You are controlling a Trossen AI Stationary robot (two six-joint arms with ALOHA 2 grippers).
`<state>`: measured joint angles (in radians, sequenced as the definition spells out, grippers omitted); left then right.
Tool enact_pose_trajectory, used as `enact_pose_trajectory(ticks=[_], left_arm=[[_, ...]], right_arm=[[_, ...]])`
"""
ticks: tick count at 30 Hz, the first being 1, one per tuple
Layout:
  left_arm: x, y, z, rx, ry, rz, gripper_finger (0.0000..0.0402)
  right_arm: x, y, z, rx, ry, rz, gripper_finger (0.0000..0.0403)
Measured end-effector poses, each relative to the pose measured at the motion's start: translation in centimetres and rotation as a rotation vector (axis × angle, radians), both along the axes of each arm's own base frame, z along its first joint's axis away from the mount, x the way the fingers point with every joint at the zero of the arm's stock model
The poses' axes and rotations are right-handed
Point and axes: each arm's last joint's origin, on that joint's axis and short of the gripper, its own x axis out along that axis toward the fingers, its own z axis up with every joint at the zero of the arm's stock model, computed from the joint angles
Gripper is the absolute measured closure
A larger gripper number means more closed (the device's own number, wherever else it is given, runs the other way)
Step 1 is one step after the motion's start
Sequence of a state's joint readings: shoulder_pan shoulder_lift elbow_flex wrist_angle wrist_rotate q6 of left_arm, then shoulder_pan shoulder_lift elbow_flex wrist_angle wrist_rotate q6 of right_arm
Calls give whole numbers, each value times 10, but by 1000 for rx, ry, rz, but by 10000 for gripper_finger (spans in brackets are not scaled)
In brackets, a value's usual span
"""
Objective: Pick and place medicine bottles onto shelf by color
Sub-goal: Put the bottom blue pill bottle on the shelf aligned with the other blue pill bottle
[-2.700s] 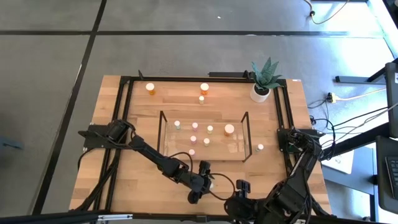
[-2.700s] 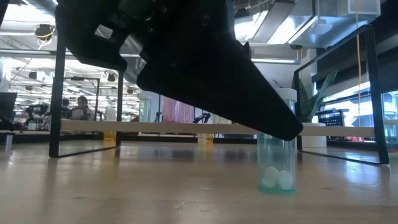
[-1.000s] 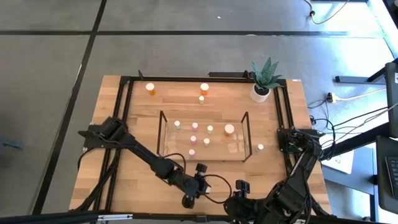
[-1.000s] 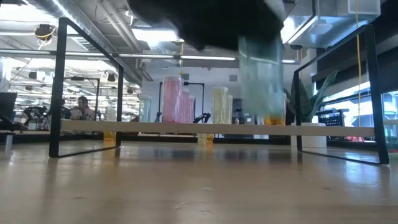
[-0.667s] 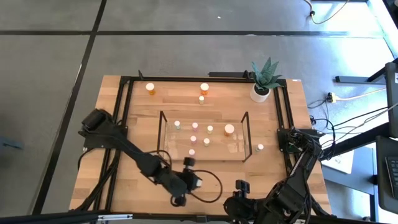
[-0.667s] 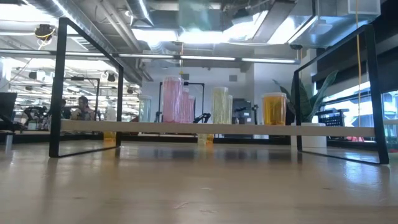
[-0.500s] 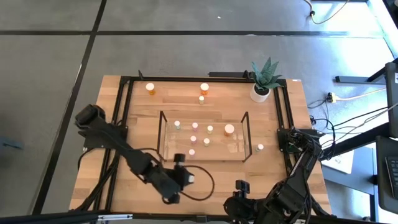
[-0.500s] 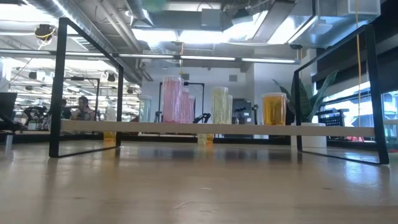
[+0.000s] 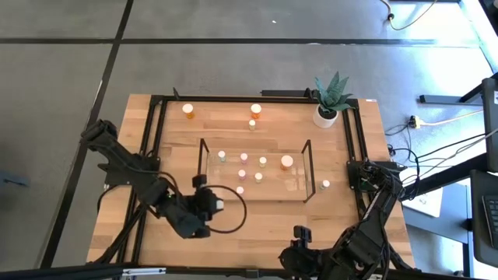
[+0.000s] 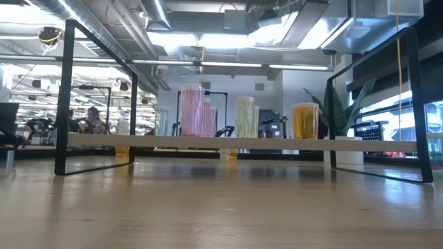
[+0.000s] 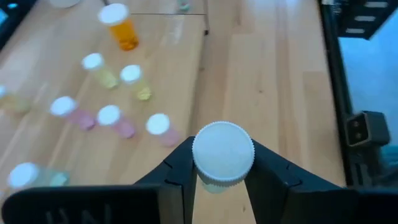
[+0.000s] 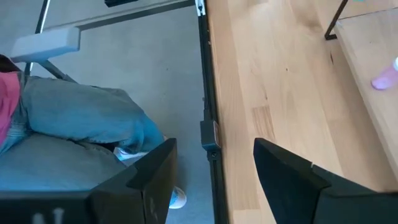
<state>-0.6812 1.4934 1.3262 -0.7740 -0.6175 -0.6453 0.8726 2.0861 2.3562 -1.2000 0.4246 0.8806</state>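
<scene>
While the clear acrylic black-framed shelf (image 9: pixel 255 169) is carrying six small white-capped bottles, left gripper (image 9: pixel 214 205) jaws are clamping a white-capped bottle (image 11: pixel 222 152) beside it; right gripper (image 12: pixel 214 171) jaws are idling released at the wooden worktop (image 9: pixel 257 222) edge.

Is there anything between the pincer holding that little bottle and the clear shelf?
From above, only bare wood lies between the left pincer, clamped on a white-capped bottle, and the clear acrylic shelf.

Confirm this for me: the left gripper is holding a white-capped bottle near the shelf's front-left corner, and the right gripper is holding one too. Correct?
Only the first half holds. The left gripper is shut on a white-capped bottle near the shelf, but the right wrist view shows the right gripper open and empty, parked at the table's near edge.
</scene>
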Motion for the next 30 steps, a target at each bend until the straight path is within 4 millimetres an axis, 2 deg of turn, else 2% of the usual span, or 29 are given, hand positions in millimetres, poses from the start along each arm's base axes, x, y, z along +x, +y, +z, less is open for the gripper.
enact_pose_trajectory(ticks=[5,9,19,30], left_arm=[[4,11,-2,11,7,70,300],[9,26,-18,42,49,122,300],[20,58,-43,53,103,251,300],[25,80,-78,28,60,365,300]], right_arm=[[0,0,0,-11,-8,18,188],[3,-2,1,-109,-39,91,188],[12,-16,3,-361,-260,-189,188],[30,-37,4,-431,-302,-308,188]])
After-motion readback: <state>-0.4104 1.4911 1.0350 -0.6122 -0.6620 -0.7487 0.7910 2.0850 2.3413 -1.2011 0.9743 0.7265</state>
